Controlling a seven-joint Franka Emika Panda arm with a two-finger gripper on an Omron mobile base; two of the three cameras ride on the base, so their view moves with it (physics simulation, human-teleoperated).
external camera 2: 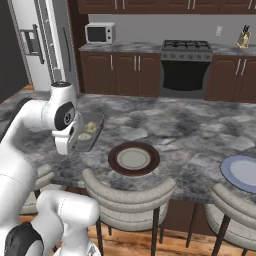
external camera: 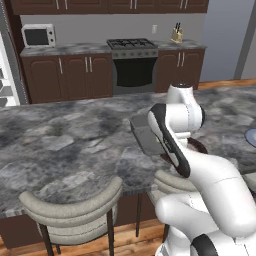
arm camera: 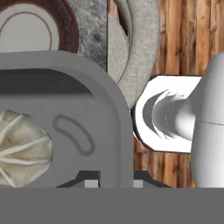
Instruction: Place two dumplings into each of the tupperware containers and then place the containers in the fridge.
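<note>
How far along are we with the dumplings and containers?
Done: the dark grey container holds two dumplings. In hand: the tool is shut on that container's rim, at the counter edge beside the brown-rimmed plate. Left: carry it to the fridge. I can't make out the second container.

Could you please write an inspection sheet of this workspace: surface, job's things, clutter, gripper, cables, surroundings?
Surface: grey marble island counter.
Job's things: dark grey tupperware container near the counter's edge, with two dumplings inside; in the hand view one dumpling lies in it. Fridge at the back left, door open.
Clutter: brown-rimmed plate and blue-rimmed plate, both without food.
Gripper: gripper shut on the container's rim.
Cables: nothing seen.
Surroundings: microwave, stove, knife block, dark cabinets, stools, wooden floor.
</note>
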